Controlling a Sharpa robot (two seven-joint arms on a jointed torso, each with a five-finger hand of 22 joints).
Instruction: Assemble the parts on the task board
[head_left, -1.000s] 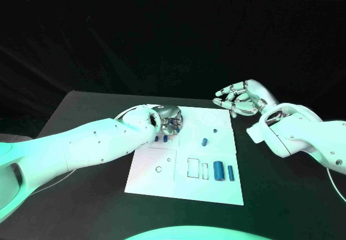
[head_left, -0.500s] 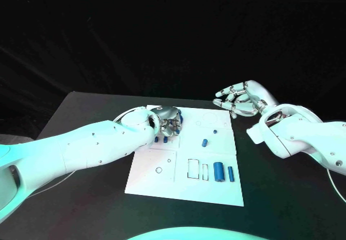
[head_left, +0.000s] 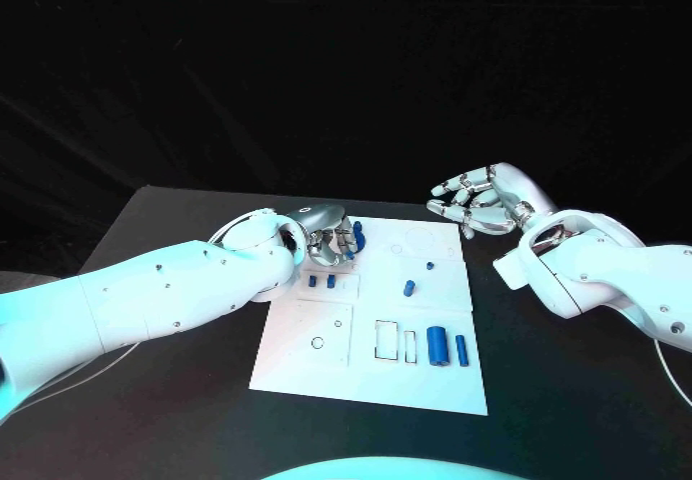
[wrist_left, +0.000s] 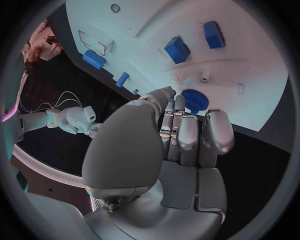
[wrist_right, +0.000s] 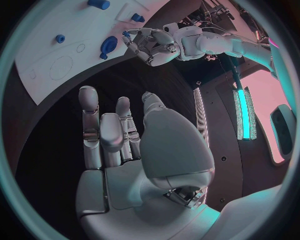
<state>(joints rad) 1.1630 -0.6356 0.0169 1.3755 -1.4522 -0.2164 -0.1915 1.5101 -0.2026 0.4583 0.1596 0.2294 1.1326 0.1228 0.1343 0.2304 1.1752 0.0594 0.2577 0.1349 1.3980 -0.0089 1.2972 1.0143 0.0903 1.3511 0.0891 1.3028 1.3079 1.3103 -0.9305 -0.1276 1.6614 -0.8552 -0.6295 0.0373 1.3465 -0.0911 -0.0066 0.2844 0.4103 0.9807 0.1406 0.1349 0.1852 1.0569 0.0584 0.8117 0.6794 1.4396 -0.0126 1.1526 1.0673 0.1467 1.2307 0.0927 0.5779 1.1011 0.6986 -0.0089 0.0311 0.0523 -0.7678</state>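
Observation:
The white task board (head_left: 368, 365) lies in the middle of the black table. A blue gear (head_left: 358, 236) sits near its far left corner. My left hand (head_left: 326, 243) hovers just left of the gear, fingers side by side and pointing at it, holding a small blue piece. The left wrist view has the gear (wrist_left: 194, 100) just past the fingertips (wrist_left: 179, 104), with two blue blocks (wrist_left: 177, 49) beyond. My right hand (head_left: 476, 203) hangs open and empty above the table, off the board's far right corner. From the right wrist the gear (wrist_right: 109, 45) lies beside my left hand (wrist_right: 150, 45).
Two small blue blocks (head_left: 320, 282) lie near my left forearm. A small peg (head_left: 430, 266) and a short cylinder (head_left: 410, 286) sit mid-board. A thick cylinder (head_left: 436, 343) and a slim one (head_left: 462, 347) lie at the near right. Bare table flanks the board.
My left arm has drawn back to the left, and the hand has shifted slightly off the gear, uncovering more of it. The right hand has not moved.

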